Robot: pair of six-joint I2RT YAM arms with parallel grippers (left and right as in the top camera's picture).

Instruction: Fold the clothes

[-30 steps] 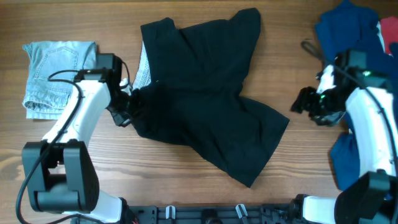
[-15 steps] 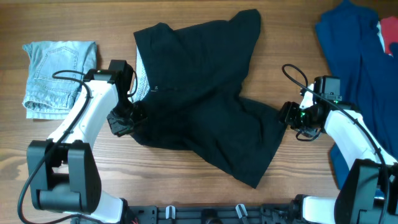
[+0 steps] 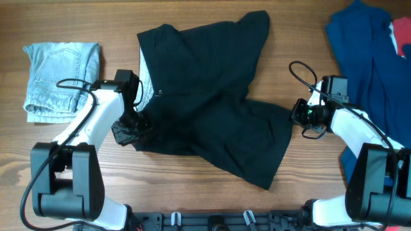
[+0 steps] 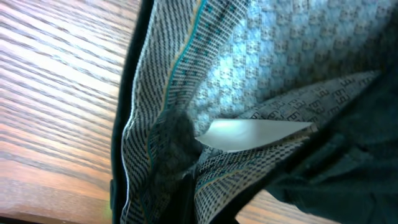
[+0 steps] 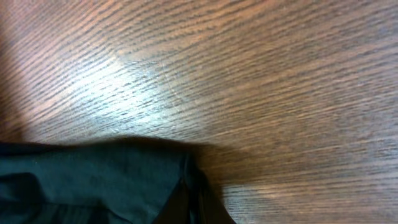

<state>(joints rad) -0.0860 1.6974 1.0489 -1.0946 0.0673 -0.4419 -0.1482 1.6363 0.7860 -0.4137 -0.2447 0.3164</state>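
Overhead, your black clothes [image 3: 212, 109] lie spread out in the middle of the tabletop [image 3: 192, 199]. They are crumpled and not folded yet. Your left gripper [image 3: 131, 125] is at the left edge of the clothes, pinched closed on a bunch of cloth. Up close in the left wrist view, a white label [image 4: 249, 134] lies on the patterned inside. Your right gripper [image 3: 300, 115] sits at the right edge. It is closed. A denim piece [image 3: 61, 77] lies far left and a blue cloth [image 3: 366, 45] far right.
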